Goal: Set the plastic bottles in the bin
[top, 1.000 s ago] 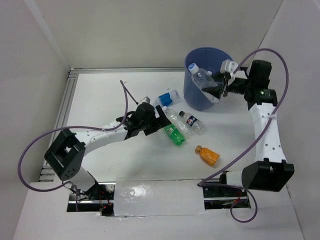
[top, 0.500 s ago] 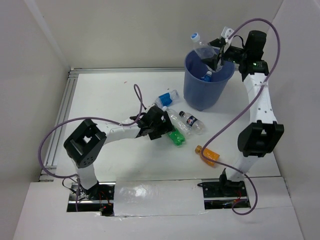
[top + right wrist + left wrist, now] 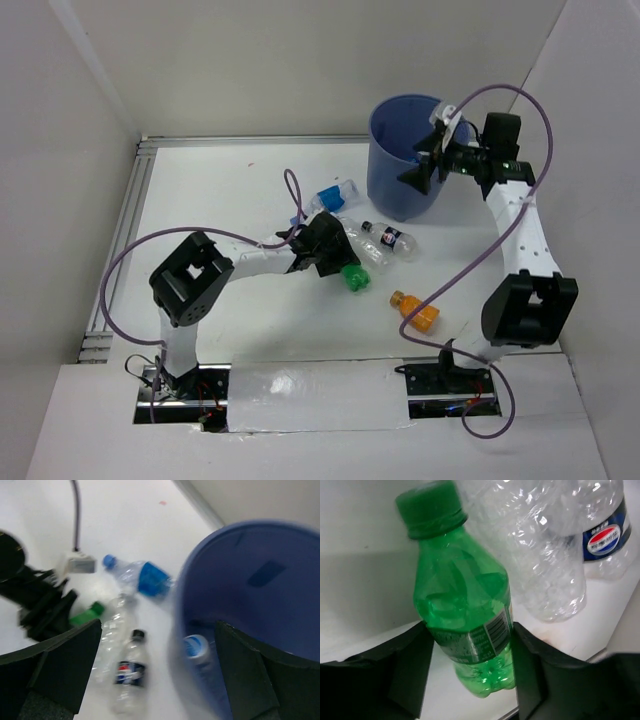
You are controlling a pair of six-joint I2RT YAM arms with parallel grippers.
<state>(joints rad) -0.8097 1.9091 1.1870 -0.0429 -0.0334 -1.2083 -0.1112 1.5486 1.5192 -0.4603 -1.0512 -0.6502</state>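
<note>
Left gripper (image 3: 470, 640): one finger stands on each side of the green bottle (image 3: 462, 610), at the label band. The fingers (image 3: 395, 670) look to be touching or just off the plastic; cannot tell whether they are clamped.

The green bottle lies on the table (image 3: 365, 580). Its long axis runs straight out from the wrist, base at the far end and cap nearest the camera, so the jaws cross it square. Judgement: the line of grip suits a lift, and a firm squeeze is the only thing wanting.

Just right of this gripper a crumpled clear bottle (image 3: 540, 565) lies close beside the green one, with the dark-label bottle (image 3: 602, 530) beyond it. Risk: lifting the green one may nudge the clear one.

In the top view the blue-label bottle (image 3: 335, 195) lies ahead of the left gripper, toward the bin (image 3: 385, 190). The orange bottle (image 3: 415, 312) lies off to this gripper's right, apart from the rest. Judgement: the right arm is the nearer one for it.

The right gripper (image 3: 425, 170) hangs at the bin's rim, fingers wide apart and nothing between them. Below it, inside the bin, its wrist view shows a blue-capped bottle (image 3: 196, 647). Five bottles are left on the table
</note>
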